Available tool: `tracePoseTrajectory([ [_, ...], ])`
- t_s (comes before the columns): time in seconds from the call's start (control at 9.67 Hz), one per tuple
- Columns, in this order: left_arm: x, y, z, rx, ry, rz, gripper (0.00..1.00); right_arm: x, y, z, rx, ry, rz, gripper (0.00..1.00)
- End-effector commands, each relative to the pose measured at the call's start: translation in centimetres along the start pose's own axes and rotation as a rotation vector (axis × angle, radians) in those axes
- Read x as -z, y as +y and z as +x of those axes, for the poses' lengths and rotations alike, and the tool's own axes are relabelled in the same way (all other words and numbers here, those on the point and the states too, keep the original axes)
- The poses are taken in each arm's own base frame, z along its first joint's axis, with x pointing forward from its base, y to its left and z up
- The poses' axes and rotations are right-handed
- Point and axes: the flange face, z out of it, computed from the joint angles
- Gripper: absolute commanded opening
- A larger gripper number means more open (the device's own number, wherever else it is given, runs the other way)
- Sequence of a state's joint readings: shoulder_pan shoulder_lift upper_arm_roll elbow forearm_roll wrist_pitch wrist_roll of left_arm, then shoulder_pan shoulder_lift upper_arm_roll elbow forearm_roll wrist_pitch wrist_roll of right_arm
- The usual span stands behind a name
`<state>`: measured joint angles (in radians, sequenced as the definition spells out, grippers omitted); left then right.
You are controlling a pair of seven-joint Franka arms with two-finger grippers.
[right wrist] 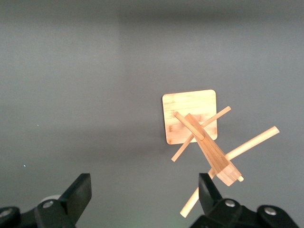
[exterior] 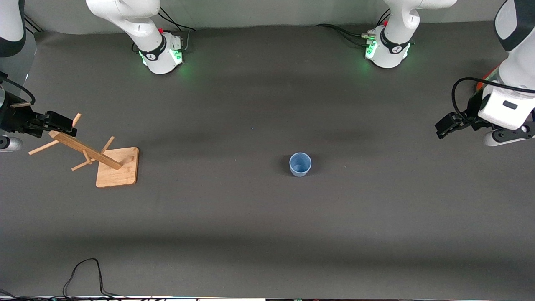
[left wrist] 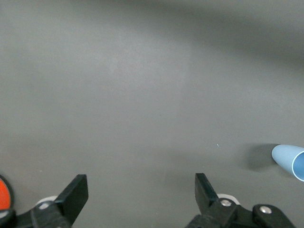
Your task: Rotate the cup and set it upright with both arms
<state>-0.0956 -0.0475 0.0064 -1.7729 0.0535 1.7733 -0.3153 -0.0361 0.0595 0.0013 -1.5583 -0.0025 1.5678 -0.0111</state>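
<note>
Small pale blue plastic tumbler (exterior: 300,164) stands upright mid-desk (exterior: 259,217), untouched.
Left tool (exterior: 444,125) at 3 o'clock, right tool (exterior: 62,124) at 9 o'clock, both open; cup looks light, slick: pinch its rim wall.

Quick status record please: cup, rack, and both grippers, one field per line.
cup: upright on the table, mouth up, free of both grippers
rack: wooden peg stand on a square base, toward the right arm's end of the table
left gripper: open, empty, over bare table at the left arm's end
right gripper: open, empty, above the rack's top
table: dark grey mat
</note>
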Motion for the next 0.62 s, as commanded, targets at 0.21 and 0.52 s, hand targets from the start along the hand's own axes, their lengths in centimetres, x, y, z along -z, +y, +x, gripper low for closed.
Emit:
tracePoseTrajectory([
  [0.21,2.73,0.34,1.54,-0.034,-0.051,0.015,1.0,0.12,0.1,-0.12,0.001,0.0,0.01,1.0],
  [0.52,3.0,1.0,1.41,-0.047,-0.044,0.013,1.0,0.12,0.1,-0.12,0.001,0.0,0.01,1.0],
])
